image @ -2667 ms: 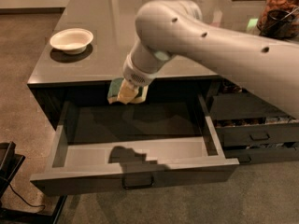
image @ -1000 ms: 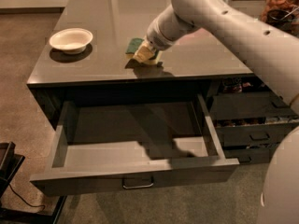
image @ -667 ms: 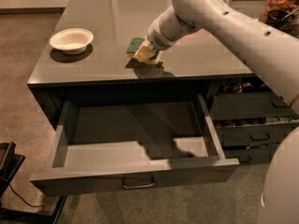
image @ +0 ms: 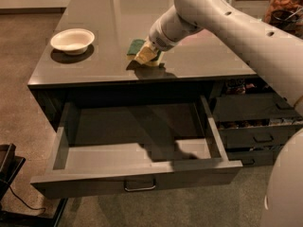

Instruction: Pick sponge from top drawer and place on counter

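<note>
The sponge [image: 136, 46], dark green over yellow foam, is on the counter [image: 109, 18] near its front edge, right of centre. My gripper [image: 146, 56] is down at the sponge's right end and is opening to let go of it, with the sponge touching the countertop. The white arm reaches in from the upper right. The top drawer [image: 137, 171] is pulled wide open below the counter. Its inside shows nothing but shadow. Its metal bar handle [image: 139, 187] is on the front.
A white bowl [image: 72, 40] sits on the counter's left side. Narrower dark stacked drawers [image: 251, 112] are to the right of the open drawer. A jar [image: 284, 6] stands at the far right back. A dark object [image: 7, 174] sits on the floor at the lower left.
The gripper has carried the sponge from above the open drawer up onto the counter. Over the last second the arm and sponge have not visibly moved.
</note>
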You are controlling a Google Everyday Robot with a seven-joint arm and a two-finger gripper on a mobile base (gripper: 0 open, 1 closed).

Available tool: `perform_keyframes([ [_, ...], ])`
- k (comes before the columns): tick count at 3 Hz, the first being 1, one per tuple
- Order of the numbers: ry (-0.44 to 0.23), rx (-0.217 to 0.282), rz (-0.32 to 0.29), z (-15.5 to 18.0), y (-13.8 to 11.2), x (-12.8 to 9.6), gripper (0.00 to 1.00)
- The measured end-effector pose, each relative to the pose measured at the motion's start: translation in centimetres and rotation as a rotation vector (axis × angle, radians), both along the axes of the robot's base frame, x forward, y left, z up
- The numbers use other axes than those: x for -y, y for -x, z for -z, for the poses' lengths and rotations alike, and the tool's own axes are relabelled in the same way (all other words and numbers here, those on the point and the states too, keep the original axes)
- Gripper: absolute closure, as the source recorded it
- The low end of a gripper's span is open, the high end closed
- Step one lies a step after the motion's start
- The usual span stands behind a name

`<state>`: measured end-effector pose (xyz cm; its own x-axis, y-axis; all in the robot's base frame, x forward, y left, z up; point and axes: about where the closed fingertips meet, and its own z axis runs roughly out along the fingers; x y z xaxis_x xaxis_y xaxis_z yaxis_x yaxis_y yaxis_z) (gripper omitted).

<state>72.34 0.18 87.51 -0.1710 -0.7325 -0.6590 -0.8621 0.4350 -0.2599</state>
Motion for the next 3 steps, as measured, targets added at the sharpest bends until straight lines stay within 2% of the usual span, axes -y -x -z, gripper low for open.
perform_keyframes([
  [1,0.0,0.0,0.0,0.0,0.0,0.0,0.11],
  [2,0.0,-0.001,-0.001,0.05,0.0,-0.05,0.0],
  [3,0.0,-0.001,-0.001,0.06,0.0,-0.06,0.0],
])
